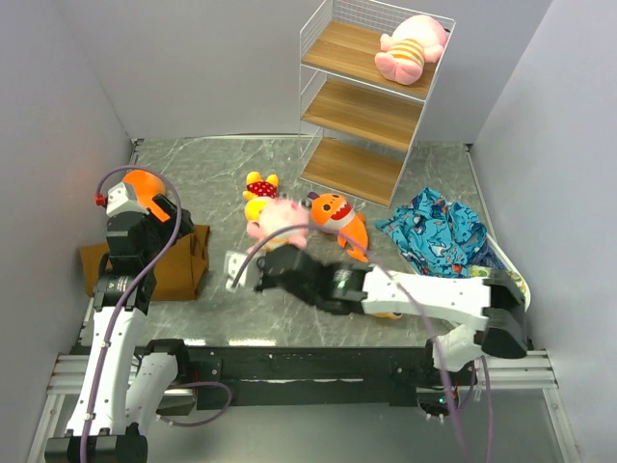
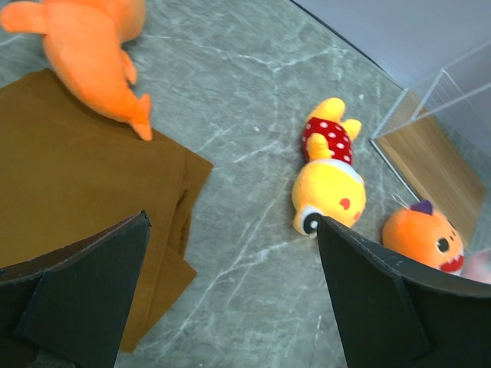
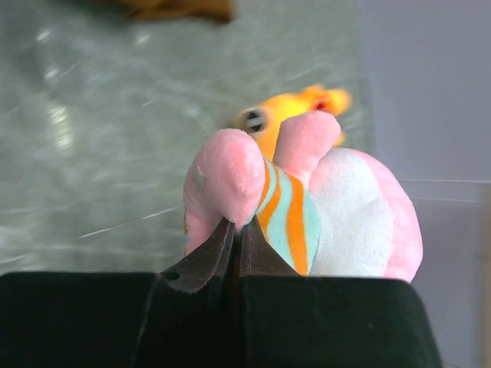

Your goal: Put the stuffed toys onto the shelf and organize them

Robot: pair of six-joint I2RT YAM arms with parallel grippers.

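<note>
White wire shelf (image 1: 371, 101) stands at the far edge of the table (image 1: 193, 164) with one pink toy (image 1: 413, 48) on its top board and both lower boards bare, so the task looks barely begun. At the left edge the brown cloth (image 1: 183, 265) carries an orange fish (image 2: 92, 46). Mid-table, near the shelf's foot, lie a yellow toy (image 2: 330, 180), a second fish (image 1: 339, 217) and a second pink toy (image 3: 330, 207). The right claw (image 3: 234, 230) is pinching that pink toy at its striped shirt. The left claw (image 2: 230, 307) is spread wide, holding nothing. Four toys at least remain; a sixth I cannot make out.
</note>
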